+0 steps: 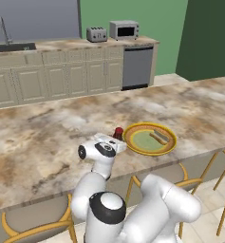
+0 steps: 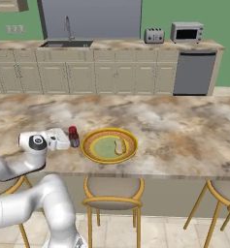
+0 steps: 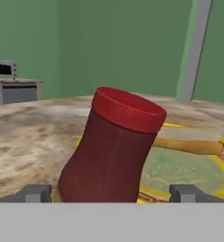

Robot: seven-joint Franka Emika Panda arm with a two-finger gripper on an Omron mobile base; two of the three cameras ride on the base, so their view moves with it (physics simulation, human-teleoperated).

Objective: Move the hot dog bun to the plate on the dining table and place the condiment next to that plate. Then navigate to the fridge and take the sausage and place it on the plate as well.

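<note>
Fingers (image 3: 111, 193) spread wide, released, one tip each side of the ketchup bottle (image 3: 111, 151), gaps showing both sides, no contact seen. Bottle stands on the counter (image 1: 38, 137), a bit tilted in hand view, just left of the plate (image 1: 150, 139). Bun (image 1: 159, 138) lies on plate behind it.

Flat, even rendered light with no glare and only faint shadows; every view slightly soft and low-resolution.
</note>
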